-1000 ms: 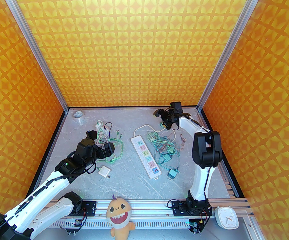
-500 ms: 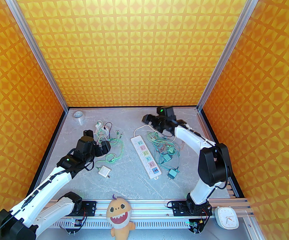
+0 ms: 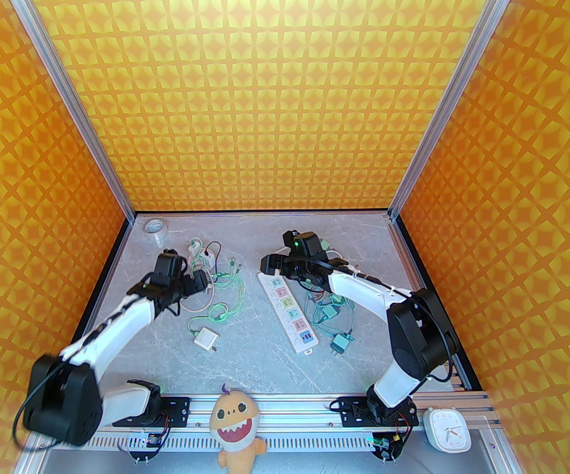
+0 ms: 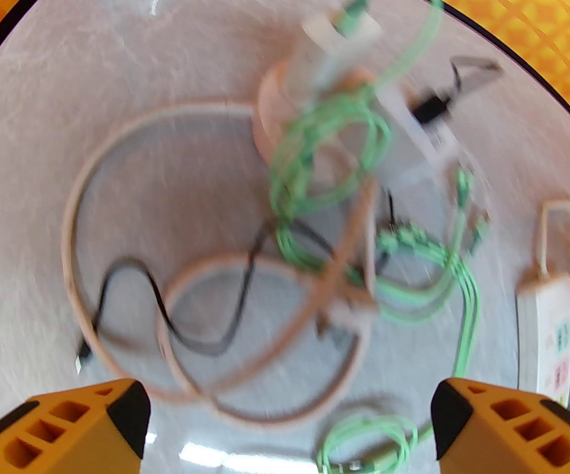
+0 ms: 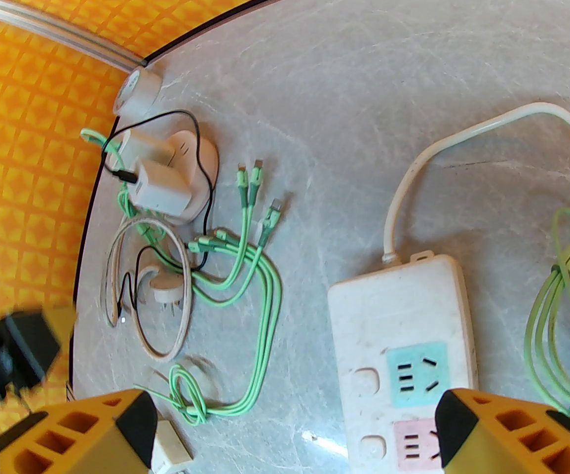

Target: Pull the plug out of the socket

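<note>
The left gripper (image 4: pixel 289 413) is held wide open, nothing between its fingers, above a blurred tangle of green, tan and black cables (image 4: pixel 324 190) on the left of the table (image 3: pixel 255 353). The right gripper (image 5: pixel 294 422) is likewise spread open and empty over the far end of the socket (image 5: pixel 403 334), whose blue and pink faces are seen beside one finger. The socket is laid flat mid-table, running from far left to near right, with its cord (image 5: pixel 536 108) looped off the far end, a white plug (image 3: pixel 206 338) lying apart to its left and green plugs (image 3: pixel 339 346) among cables just to its right.
</note>
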{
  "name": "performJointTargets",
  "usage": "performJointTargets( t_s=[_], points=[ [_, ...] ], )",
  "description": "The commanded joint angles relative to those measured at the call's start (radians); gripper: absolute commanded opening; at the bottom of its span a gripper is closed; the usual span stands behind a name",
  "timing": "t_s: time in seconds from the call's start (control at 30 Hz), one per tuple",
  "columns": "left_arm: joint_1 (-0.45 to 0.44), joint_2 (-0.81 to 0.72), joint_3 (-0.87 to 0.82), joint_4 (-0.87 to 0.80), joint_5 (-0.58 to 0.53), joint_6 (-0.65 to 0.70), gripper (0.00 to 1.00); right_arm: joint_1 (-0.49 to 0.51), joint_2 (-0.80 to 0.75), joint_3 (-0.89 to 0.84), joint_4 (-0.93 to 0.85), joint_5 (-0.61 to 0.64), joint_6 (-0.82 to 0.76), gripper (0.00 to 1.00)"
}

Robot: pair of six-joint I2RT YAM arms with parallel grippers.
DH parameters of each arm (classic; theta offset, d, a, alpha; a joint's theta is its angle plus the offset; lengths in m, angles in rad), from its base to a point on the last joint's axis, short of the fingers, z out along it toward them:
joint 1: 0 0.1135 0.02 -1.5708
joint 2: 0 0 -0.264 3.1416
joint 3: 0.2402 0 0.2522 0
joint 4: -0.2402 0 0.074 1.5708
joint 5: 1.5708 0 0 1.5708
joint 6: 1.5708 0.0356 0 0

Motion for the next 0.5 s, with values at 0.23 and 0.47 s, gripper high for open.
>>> performJointTargets(
  t_s=[0.23, 0.47],
  points=[
    [0.086, 0.288, 0.290, 0.125, 0.038, 0.024, 0.99, 0.003, -0.058, -0.034, 0.067, 0.017, -0.007, 0.98],
    [0.188, 0.343, 0.379, 0.165, 0.049, -0.121, 0.91, 0.004, -0.056, -0.035, 0.061, 0.028, -0.011, 0.98]
  ],
)
